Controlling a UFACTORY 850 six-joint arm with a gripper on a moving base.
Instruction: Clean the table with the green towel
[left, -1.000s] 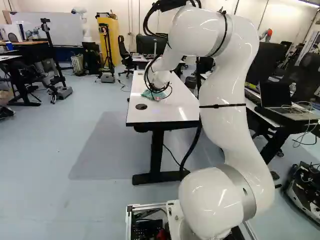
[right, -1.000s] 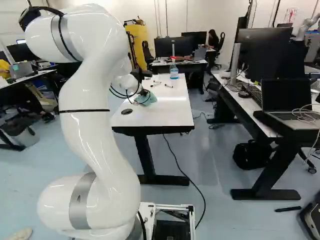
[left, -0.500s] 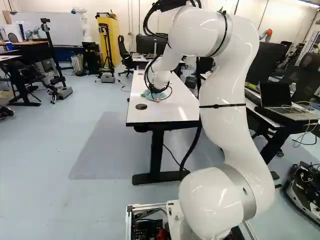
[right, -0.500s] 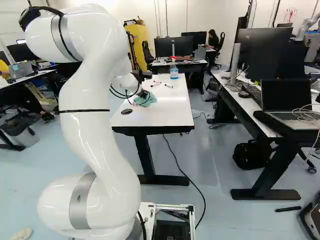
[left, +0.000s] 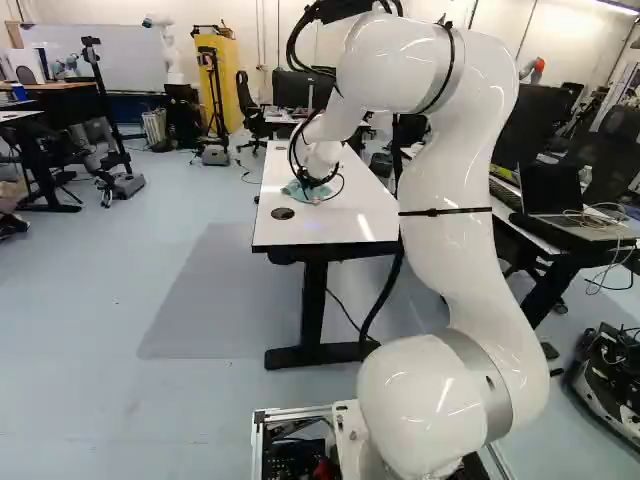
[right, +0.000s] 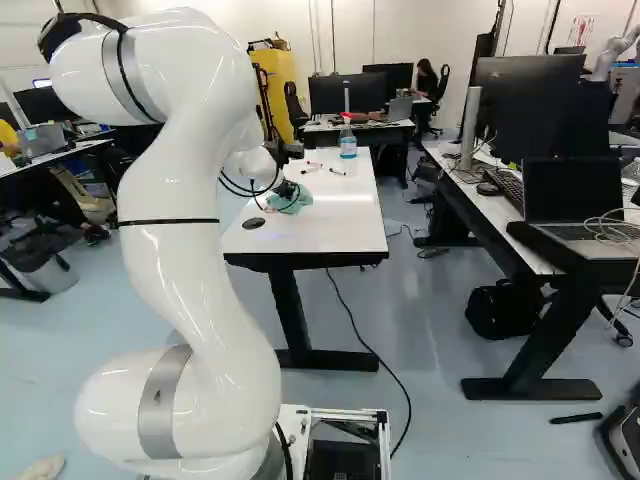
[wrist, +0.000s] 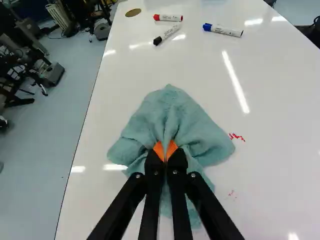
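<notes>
In the right base view my gripper (right: 286, 189) is low over the white table (right: 340, 235), at the green towel (right: 294, 204). The wrist view shows the gripper (wrist: 165, 154) with its orange pads pinching the middle of the towel (wrist: 175, 112) into folds; the cloth fans out on the tabletop ahead of and beside the fingers. Small red scribbles (wrist: 237, 136) lie just beyond one edge of the towel, and fainter red specks (wrist: 231, 194) are beside the fingers. What lies beneath the cloth is hidden.
A red-capped marker (wrist: 168, 18), a black-capped one (wrist: 167, 34) and a blue-capped one (wrist: 222, 30) lie farther along the table. Behind them stands a spray bottle (right: 348, 143). A desk with a laptop (right: 575, 200) is to the right.
Compared with a second ago, my gripper and the held towel sit slightly lower and have shifted a little left in the right base view. The base has stayed put.
</notes>
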